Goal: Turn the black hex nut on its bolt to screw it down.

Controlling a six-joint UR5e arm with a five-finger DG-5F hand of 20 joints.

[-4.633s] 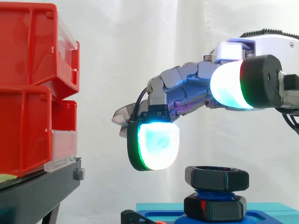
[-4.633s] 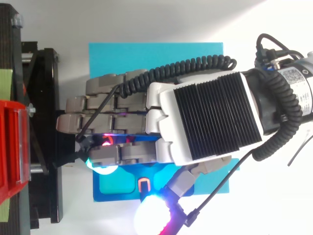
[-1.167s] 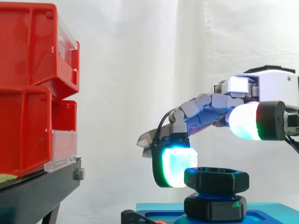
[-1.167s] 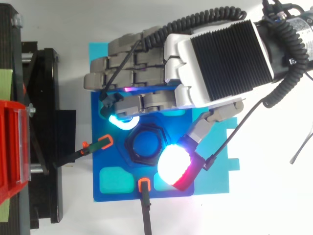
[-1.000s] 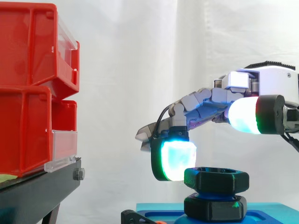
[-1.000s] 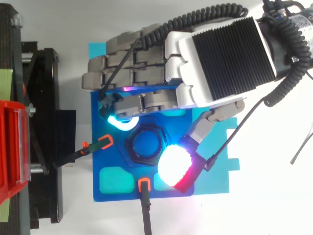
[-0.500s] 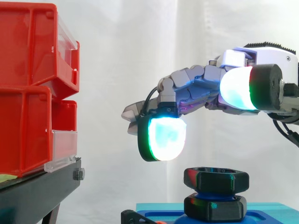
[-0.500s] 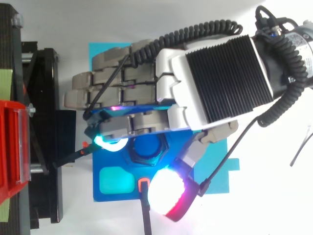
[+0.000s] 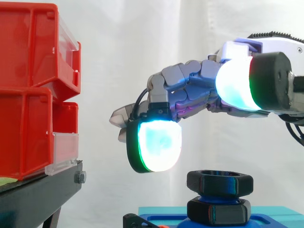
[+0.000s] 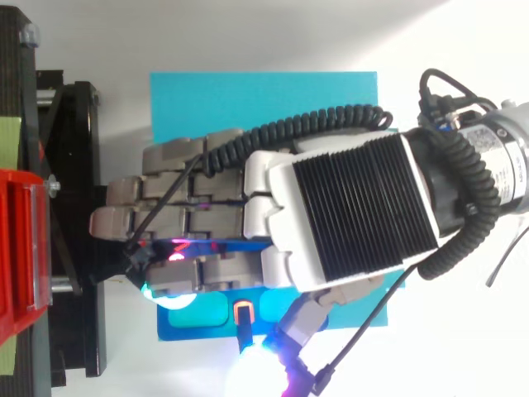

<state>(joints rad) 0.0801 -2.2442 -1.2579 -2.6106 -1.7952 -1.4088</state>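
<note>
The black hex nut (image 9: pixel 219 183) sits on a blue bolt (image 9: pixel 216 196), above a second black nut (image 9: pixel 218 211) on the blue fixture (image 10: pixel 194 318). My hand (image 9: pixel 190 92) hovers above and to the left of the nut, clear of it. Its fingers reach out left, only slightly bent, and hold nothing. One glowing white-cyan fingertip pad (image 9: pixel 154 145) hangs just higher than the nut's top, and the thumb pad (image 9: pixel 235 85) glows above the nut. From above, the hand (image 10: pixel 347 215) covers the nut and bolt.
Red bins (image 9: pixel 33 95) stand stacked on a black stand (image 9: pixel 38 194) at the left, close to the fingertips. A teal sheet (image 10: pixel 248 99) lies under the blue fixture. An orange-tipped clamp (image 10: pixel 242 313) holds the fixture's near edge.
One second ago the fingertip and thumb pads already hung clear of the nut. The hand has since barely moved, still covering the nut from above.
</note>
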